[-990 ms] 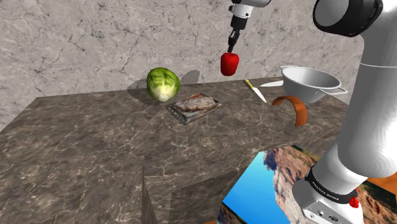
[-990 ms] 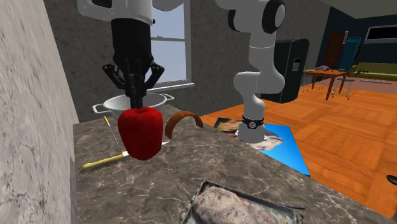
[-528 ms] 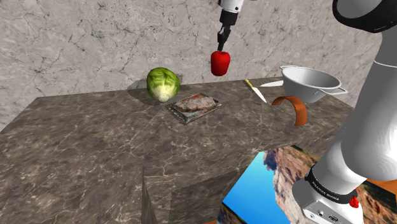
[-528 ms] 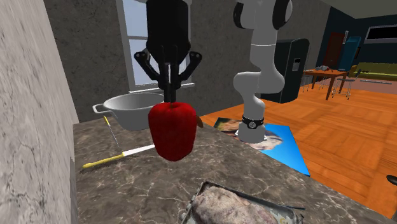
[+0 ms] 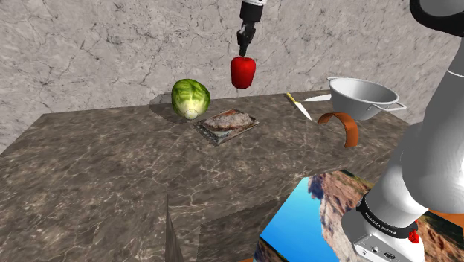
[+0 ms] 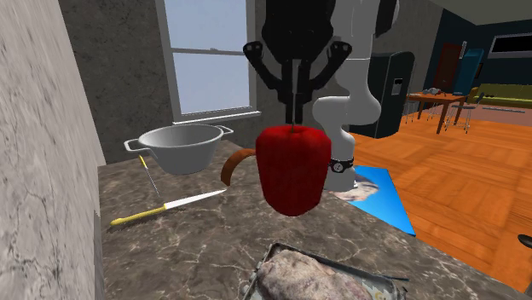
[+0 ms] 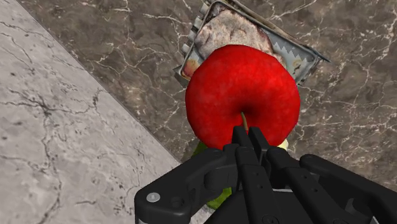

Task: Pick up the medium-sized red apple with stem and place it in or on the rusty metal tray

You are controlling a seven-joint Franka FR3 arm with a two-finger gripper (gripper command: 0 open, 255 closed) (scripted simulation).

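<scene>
Leftward across the shoulder view is how the red apple (image 5: 243,71) has travelled since half a second ago, and it now hangs in the air above the far part of the tabletop (image 5: 111,171), above the tray (image 5: 250,124) and a little to its right in that view. The black fingers (image 5: 243,45) are pressed together on the stem at the apple's top, so the fruit dangles beneath them, clear of the surface.

From the second exterior view the apple (image 6: 293,168) has also shifted right. It sits below the fingers (image 6: 295,89) and above the far corner of the tray (image 6: 375,274), whose floor is mottled and rust-coloured.

Seen from the wrist, the fingers (image 7: 241,143) meet over the apple (image 7: 242,95), and the tray (image 7: 306,58) lies on the tabletop beneath, partly covered by the fruit.

A green cabbage (image 5: 191,98) rests just beside the tray on the shoulder view's left. A yellow-handled knife (image 5: 300,106), a grey two-handled bowl (image 5: 362,95) and a brown curved band (image 5: 343,125) lie on the right.
</scene>
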